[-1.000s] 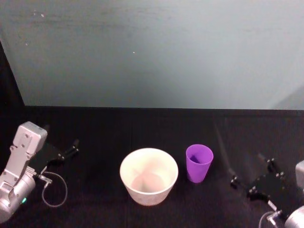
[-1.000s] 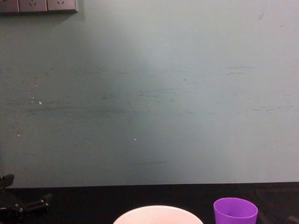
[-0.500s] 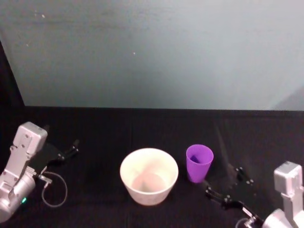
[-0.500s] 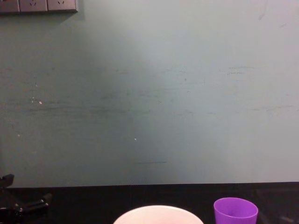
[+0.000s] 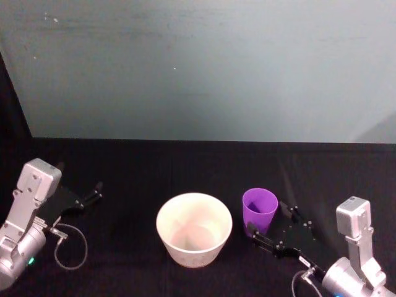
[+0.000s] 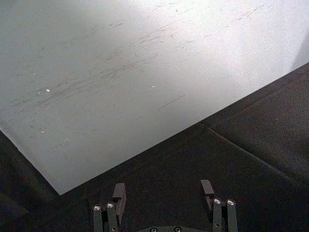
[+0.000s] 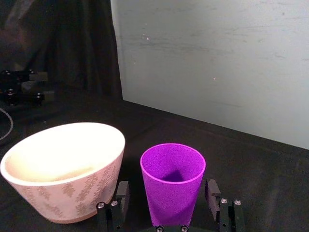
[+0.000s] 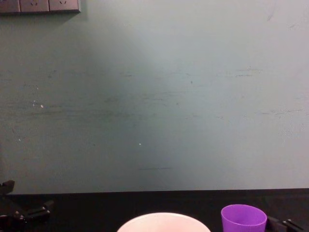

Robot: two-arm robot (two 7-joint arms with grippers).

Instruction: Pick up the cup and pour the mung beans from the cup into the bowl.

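Purple cup (image 5: 259, 211) stands clear of bowl (image 5: 185, 252), between right gripper's (image 5: 267, 218) jaws.

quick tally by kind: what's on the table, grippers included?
cup: 1
bowl: 1
grippers: 2, the left gripper and the right gripper, both open
Total: 4

Purple cup (image 5: 259, 212) stands upright just right of the wide pale bowl (image 5: 193, 229).
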